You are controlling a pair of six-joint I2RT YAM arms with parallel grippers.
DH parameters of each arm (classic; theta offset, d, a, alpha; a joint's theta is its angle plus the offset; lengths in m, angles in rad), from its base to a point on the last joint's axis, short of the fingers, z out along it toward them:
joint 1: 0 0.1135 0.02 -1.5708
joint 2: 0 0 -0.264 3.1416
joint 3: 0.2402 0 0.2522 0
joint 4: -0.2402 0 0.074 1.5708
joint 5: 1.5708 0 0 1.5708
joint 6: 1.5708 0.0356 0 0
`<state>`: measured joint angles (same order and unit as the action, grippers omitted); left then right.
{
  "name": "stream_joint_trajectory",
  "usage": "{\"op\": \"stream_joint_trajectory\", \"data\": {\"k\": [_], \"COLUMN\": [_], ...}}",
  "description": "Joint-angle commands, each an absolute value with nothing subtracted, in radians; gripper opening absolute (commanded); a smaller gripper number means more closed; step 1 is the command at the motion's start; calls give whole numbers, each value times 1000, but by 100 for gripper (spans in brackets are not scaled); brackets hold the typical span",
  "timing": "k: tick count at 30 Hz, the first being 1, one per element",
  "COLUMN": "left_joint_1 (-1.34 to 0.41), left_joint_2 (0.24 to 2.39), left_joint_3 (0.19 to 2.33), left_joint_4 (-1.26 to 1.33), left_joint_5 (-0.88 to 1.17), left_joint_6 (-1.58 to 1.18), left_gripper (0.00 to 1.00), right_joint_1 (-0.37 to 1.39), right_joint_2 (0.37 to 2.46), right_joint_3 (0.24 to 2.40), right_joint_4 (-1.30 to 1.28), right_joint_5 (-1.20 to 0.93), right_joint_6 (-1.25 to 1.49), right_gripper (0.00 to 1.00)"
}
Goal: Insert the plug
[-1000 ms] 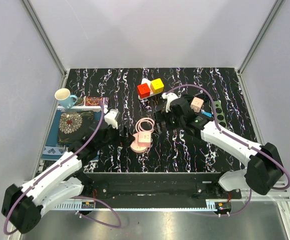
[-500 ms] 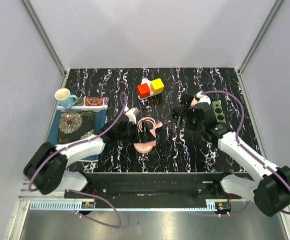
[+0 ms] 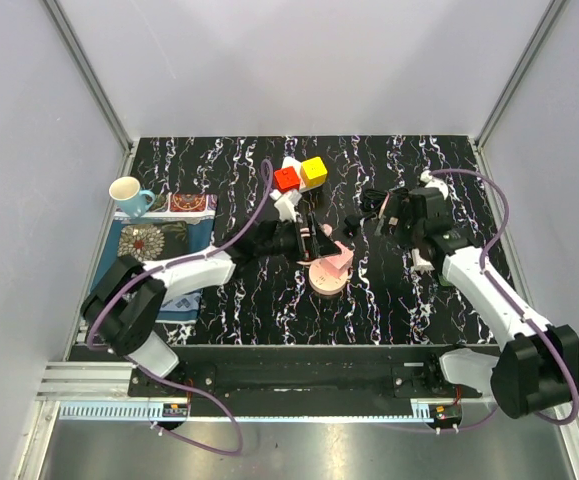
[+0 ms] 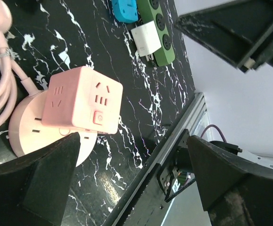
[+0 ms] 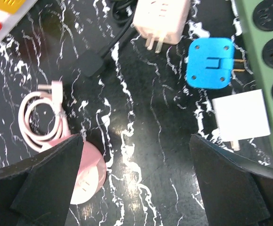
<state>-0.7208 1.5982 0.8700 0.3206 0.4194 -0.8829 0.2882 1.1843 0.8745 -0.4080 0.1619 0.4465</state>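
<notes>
While hovering with right gripper (image 5: 136, 157) spread, empty: judge blue plug (image 5: 209, 63) light, rigid, slick; pinch body sides, avoid prongs (image 5: 239, 66).

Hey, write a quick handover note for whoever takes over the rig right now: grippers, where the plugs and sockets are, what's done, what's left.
Left gripper: open, empty, hovering by the pink cube socket, which sits on the round pink base.
Right gripper: open, empty, above the loose plugs.
White plug and blue plug lie on the table beside the green power strip; neither is inserted.
Done: pink cube plugged into the round pink base.
Left: grasp a plug and seat it in a socket.
</notes>
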Motion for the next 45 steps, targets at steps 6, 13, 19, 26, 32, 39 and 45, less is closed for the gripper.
{"op": "stream_joint_trajectory", "data": {"k": [6,13,19,26,32,39,45], "left_joint_1": [-660,-627,-626,-626,-620,-620,-621], "left_joint_2": [1189,820,629,525,549,555,566], "left_joint_3": [825,825,712,618,611,600,598], "left_joint_4": [-30,-270,-264,-232,-199,-198,-192], "left_joint_5": [200,-35,-124,-150,-117,-127,-107], "left_joint_6": [-576,-293,-153,-86,-51,-41,-41], "left_gripper": [99,99,99,99,99,99,99], "right_joint_1": [106,52,26,21,20,25,101], "right_joint_2": [1350,1518,1598,1589,1629,1654,1606], "right_joint_3": [1018,1084,1108,1060,1032,1016,1005], "right_joint_4": [-439,-443,-506,-549,-572,-566,-572], "right_joint_5": [98,89,121,129,121,3,-103], "right_joint_6": [384,315,305,310,298,246,245], "right_gripper": [100,99,97,96,97,96,92]}}
